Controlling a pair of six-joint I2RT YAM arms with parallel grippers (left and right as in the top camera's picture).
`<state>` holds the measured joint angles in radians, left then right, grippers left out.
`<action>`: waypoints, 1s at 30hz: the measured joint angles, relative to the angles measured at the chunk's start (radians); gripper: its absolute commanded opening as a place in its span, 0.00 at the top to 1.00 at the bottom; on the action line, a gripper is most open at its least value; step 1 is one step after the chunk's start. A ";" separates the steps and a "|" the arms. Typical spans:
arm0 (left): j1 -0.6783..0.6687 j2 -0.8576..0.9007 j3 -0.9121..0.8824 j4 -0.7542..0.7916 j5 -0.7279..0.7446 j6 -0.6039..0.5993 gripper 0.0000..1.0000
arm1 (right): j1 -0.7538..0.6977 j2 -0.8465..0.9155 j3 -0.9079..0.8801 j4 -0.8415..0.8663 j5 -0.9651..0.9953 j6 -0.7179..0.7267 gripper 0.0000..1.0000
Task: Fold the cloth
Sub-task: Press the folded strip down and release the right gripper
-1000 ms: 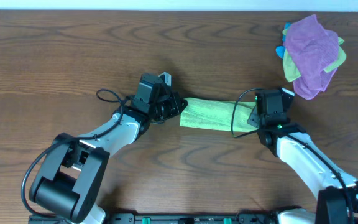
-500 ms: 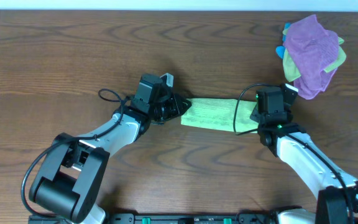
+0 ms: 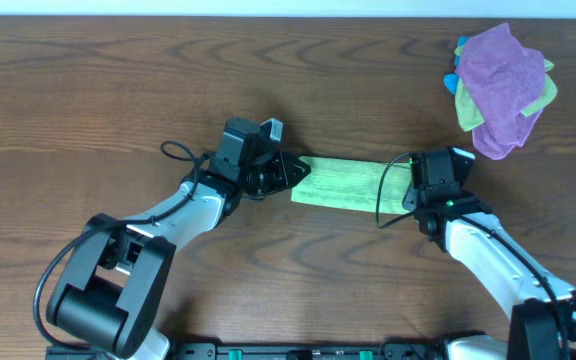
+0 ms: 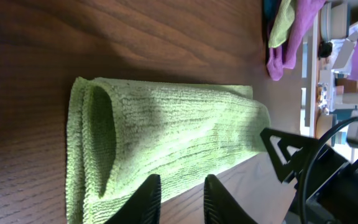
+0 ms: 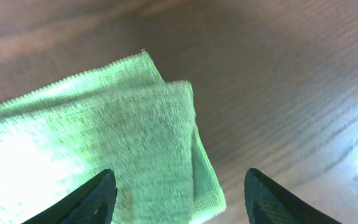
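The bright lime-green microfiber cloth (image 3: 346, 184) lies as a narrow folded strip on the dark wooden desk (image 3: 118, 90). It looks light, soft and limp, so it is best pinched through all layers at an end. The left fingers (image 4: 145, 199) are narrowly parted at its left end. The right fingers (image 5: 89, 202) are spread wide over its right end. Neither pair grips anything.

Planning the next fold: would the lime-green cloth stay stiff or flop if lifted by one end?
Probably floppy: the cloth lies in rounded folds, so a lifted end would likely droop. Its thin layers suggest it's light. The ribbed nap probably resists sliding.
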<state>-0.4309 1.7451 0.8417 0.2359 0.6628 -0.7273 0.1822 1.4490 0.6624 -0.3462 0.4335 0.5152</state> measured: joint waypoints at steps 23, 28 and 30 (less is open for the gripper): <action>-0.088 0.000 0.101 -0.167 -0.157 0.021 0.94 | -0.072 -0.444 -0.001 -0.294 -0.280 0.229 0.19; -0.088 0.003 0.101 -0.177 -0.208 0.023 0.95 | -0.167 -0.444 -0.011 -0.289 -0.385 0.240 0.19; -0.088 0.018 0.104 -0.175 -0.219 0.025 0.94 | -0.207 -0.444 -0.030 -0.276 -0.431 0.238 0.19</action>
<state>-0.5190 1.7634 0.9455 0.0605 0.4442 -0.7021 -0.0246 1.0050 0.6323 -0.6220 0.0025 0.7532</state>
